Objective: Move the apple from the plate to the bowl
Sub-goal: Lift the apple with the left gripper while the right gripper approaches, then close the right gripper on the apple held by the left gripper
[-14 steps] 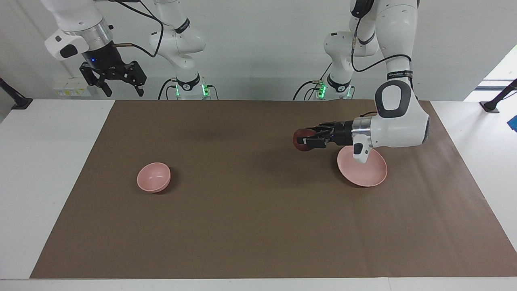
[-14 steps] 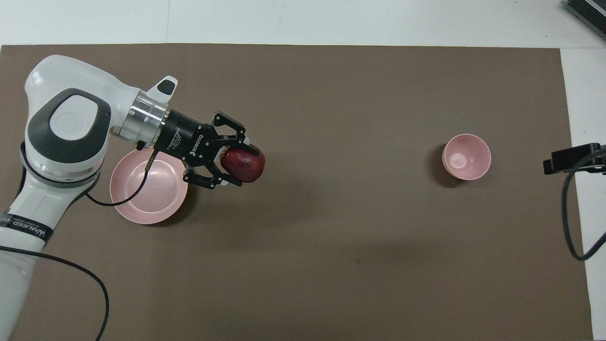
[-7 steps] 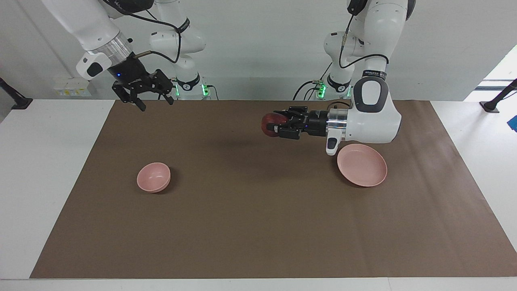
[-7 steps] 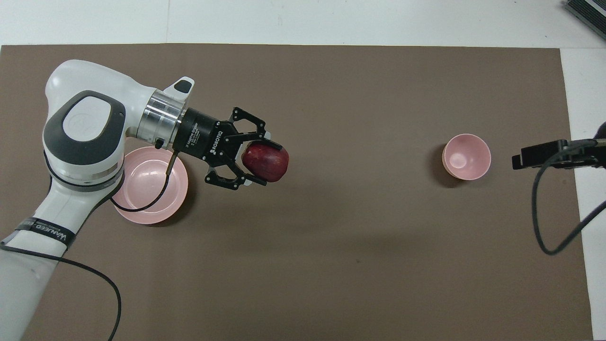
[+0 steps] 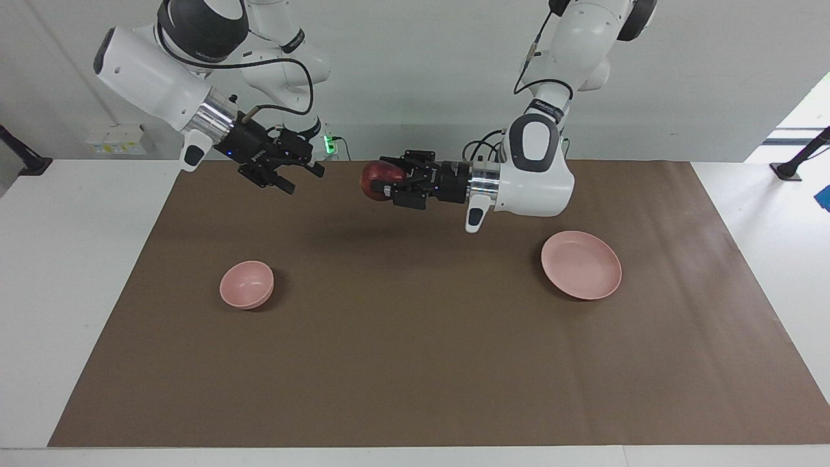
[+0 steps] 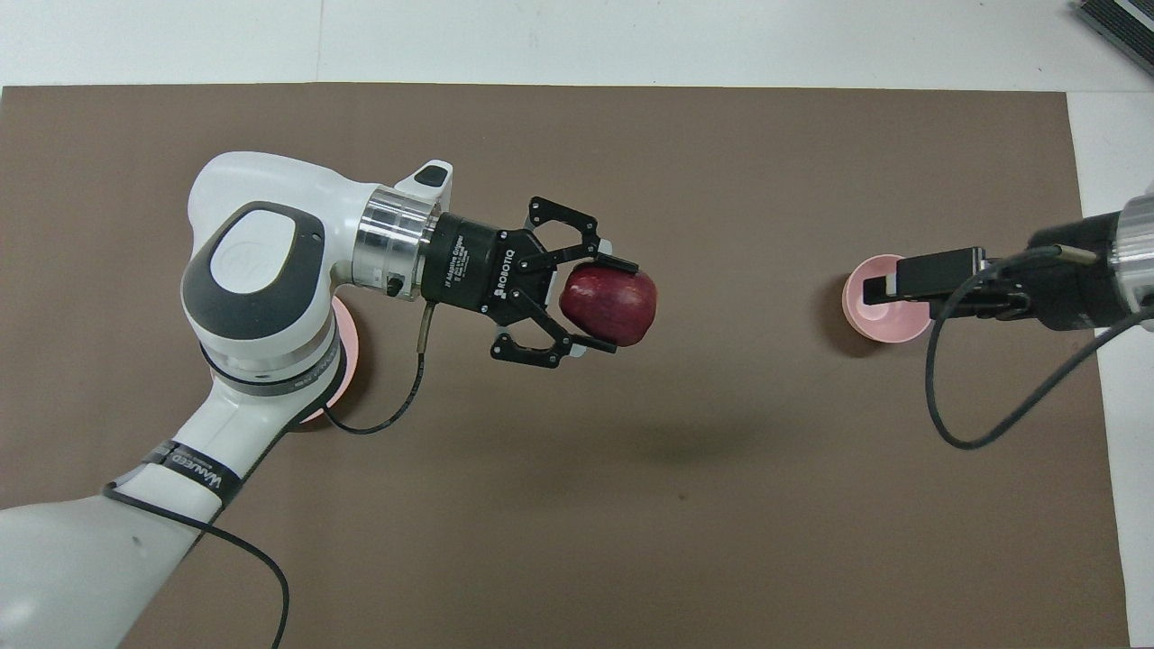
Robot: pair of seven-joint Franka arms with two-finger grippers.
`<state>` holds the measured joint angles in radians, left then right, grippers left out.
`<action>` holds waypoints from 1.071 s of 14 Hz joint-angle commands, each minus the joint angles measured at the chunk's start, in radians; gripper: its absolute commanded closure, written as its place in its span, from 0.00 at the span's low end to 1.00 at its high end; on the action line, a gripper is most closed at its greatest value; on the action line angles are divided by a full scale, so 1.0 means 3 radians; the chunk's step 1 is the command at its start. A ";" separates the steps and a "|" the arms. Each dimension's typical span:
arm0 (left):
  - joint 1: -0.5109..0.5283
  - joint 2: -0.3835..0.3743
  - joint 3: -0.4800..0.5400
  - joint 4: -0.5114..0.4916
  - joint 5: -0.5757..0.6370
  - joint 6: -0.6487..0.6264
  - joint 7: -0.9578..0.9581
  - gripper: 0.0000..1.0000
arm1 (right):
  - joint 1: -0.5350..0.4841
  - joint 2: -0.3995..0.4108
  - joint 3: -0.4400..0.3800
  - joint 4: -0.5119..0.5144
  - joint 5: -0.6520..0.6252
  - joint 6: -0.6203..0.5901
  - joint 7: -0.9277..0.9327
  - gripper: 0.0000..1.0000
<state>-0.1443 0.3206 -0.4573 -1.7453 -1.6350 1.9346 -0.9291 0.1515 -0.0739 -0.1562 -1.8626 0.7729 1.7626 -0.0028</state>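
A dark red apple [image 5: 375, 180] [image 6: 609, 305] hangs in the air over the middle of the brown mat, with my left gripper [image 5: 384, 182] [image 6: 609, 305] shut on it and pointing sideways toward the right arm's end. The pale pink plate [image 5: 581, 264] lies bare at the left arm's end; from overhead my left arm hides all but a sliver of the plate [image 6: 348, 342]. The small pink bowl [image 5: 246, 284] [image 6: 857, 305] stands at the right arm's end. My right gripper [image 5: 303, 179] [image 6: 873, 288] is open, raised, high over the bowl, facing the apple.
A brown mat [image 5: 415, 363] covers the white table [image 5: 78, 272]. A black cable [image 6: 947, 424] loops below my right wrist. The two arm bases stand at the robots' edge of the mat.
My left arm has carried the apple up and away from the plate toward the mat's middle. My right arm has swung down and inward toward the apple, its fingers still open.
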 commanded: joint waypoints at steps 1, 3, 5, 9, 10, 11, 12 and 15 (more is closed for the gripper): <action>-0.0162 -0.0225 0.0021 -0.0231 -0.0357 0.0274 -0.0038 1.00 | -0.0019 -0.0275 0.0014 -0.0330 0.0368 0.0087 -0.0067 0.00; -0.0235 -0.0240 0.0016 -0.0257 -0.0547 0.0367 -0.0038 1.00 | -0.0024 -0.0372 0.0014 -0.0453 0.0486 0.0046 -0.0077 0.00; -0.0281 -0.0240 0.0006 -0.0257 -0.0629 0.0378 -0.0032 1.00 | -0.0019 -0.0428 0.0014 -0.0515 0.0527 -0.0045 -0.0072 0.00; -0.0281 -0.0245 -0.0066 -0.0252 -0.0752 0.0378 -0.0022 1.00 | -0.0019 -0.0475 0.0014 -0.0577 0.0527 -0.0137 -0.0032 0.00; -0.0306 -0.0245 -0.0066 -0.0252 -0.0767 0.0393 -0.0017 1.00 | -0.0014 -0.0485 0.0019 -0.0582 0.0527 -0.0184 -0.0032 0.00; -0.0342 -0.0245 -0.0086 -0.0252 -0.0793 0.0438 -0.0017 1.00 | -0.0019 -0.0500 0.0014 -0.0582 0.0532 -0.0240 -0.0032 0.00; -0.0367 -0.0245 -0.0091 -0.0252 -0.0808 0.0490 -0.0017 1.00 | -0.0019 -0.0505 0.0019 -0.0587 0.0538 -0.0291 -0.0032 0.00; -0.0414 -0.0250 -0.0137 -0.0247 -0.0824 0.0521 -0.0012 1.00 | -0.0029 -0.0505 0.0014 -0.0587 0.0573 -0.0373 -0.0026 0.00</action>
<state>-0.2530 0.2844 -0.4980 -1.7920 -1.8508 2.0637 -0.9290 0.1517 -0.2000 -0.1552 -2.0090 0.9156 1.6582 -0.0029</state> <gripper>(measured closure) 0.269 0.000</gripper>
